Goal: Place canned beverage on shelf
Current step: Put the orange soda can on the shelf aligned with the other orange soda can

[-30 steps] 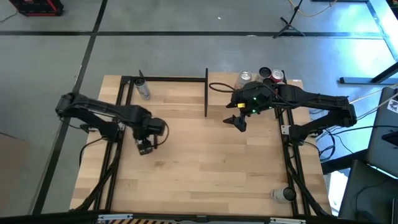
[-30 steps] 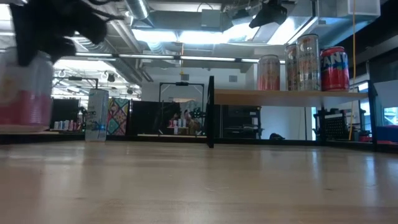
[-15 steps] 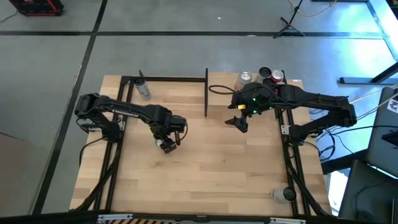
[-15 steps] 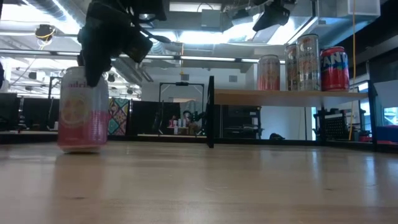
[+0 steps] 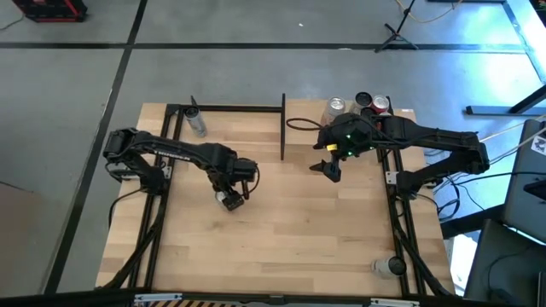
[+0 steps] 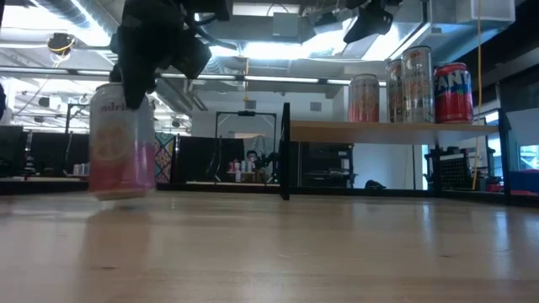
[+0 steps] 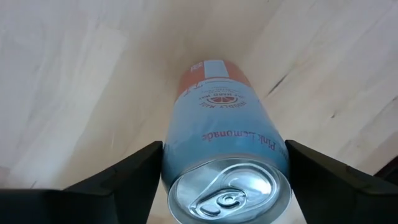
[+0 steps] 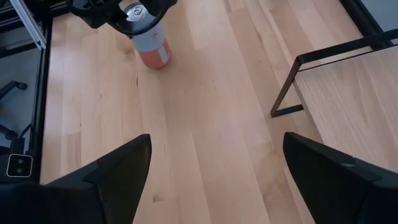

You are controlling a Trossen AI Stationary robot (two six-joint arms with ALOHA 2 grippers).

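Observation:
A pink lemonade can with a silver top stands upright in my left gripper, left of the table's middle. It also shows in the low view and the right wrist view. The shelf, a pale-wood panel on black posts, stands at the far right and carries several cans. My right gripper is open and empty, held high near the shelf's near-left corner. My left gripper pinches the can's side wall just below the top rim between its two fingers, one on each side. The fingers come from above, pointing down. The can is upright; whether its base is on the tabletop or just clear of it, I cannot tell.
A slim silver can stands at the table's far left beside a black frame. Another can stands near the front right corner. A black post marks the shelf's left edge. Bare tabletop lies between my left gripper and the shelf.
My left gripper has carried the pink can toward the table's right, toward the shelf, keeping it upright; most of the move came early, then it slowed. My right gripper has kept still.

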